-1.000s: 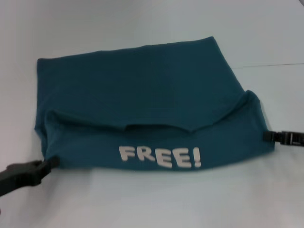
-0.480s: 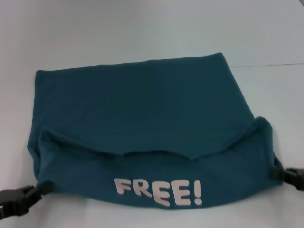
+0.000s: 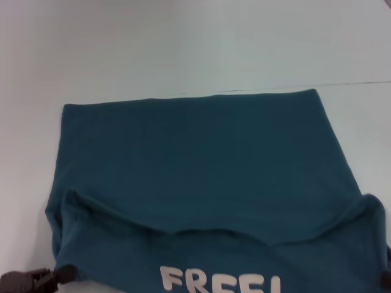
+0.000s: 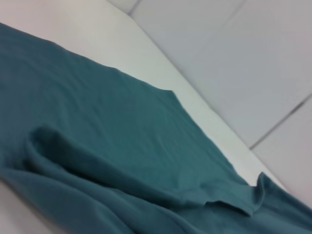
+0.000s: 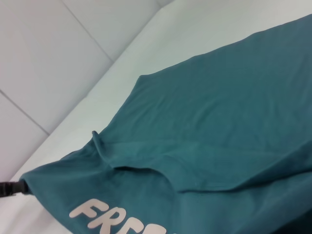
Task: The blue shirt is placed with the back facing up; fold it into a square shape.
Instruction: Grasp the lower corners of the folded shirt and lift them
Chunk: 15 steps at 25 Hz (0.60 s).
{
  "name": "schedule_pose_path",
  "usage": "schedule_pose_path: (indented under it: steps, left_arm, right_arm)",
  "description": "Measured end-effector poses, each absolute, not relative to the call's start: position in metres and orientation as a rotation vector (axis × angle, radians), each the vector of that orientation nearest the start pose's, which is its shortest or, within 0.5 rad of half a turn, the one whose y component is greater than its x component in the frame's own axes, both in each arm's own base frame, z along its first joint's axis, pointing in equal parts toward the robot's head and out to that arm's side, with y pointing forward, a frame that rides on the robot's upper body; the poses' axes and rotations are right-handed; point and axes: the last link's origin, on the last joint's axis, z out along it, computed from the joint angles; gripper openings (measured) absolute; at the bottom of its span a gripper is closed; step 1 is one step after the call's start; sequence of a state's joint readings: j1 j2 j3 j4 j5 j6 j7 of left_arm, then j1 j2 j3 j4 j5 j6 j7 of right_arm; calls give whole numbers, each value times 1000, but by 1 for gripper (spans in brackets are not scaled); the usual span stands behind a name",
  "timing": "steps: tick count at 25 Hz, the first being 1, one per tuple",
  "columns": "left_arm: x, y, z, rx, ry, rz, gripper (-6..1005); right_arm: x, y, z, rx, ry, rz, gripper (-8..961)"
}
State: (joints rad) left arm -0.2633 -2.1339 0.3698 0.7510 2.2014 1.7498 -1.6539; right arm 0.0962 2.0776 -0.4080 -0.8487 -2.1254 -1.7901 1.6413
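The blue shirt [image 3: 195, 159] lies spread on the white table [image 3: 183, 49], its near edge folded over so the white "FREE!" lettering [image 3: 220, 282] faces up at the bottom of the head view. My left gripper [image 3: 61, 273] is shut on the fold's near left corner. It also shows far off in the right wrist view, left gripper [image 5: 19, 187] at the cloth's corner. Only a dark tip of my right gripper [image 3: 386, 279] shows at the fold's near right corner, which is held raised. Both wrist views show the shirt [image 4: 122, 126] [image 5: 219, 112] and its folded lip.
Bare white table surrounds the shirt on the far side and both flanks. A thin dark seam [image 3: 354, 83] crosses the table behind the shirt's far right corner. Grey floor tiles [image 4: 253, 58] lie beyond the table edge in the wrist views.
Both grippers have drawn the folded edge toward the near side, almost out of the head view. The shirt has slid with them and its far part lies flatter and squarer.
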Motion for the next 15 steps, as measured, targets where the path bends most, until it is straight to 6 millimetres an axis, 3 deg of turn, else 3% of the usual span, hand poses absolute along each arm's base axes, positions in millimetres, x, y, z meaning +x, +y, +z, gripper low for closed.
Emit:
schedule_pose_path:
  steps: [7, 15]
  left_arm:
    - [-345, 201, 16, -2454, -1413, -796, 31]
    - [-344, 178, 8, -2545, -1477, -773, 31]
  right_arm:
    - [388, 150, 69, -2254, 1366, 690, 32]
    - [389, 141, 76, -2249, 1349, 702, 32]
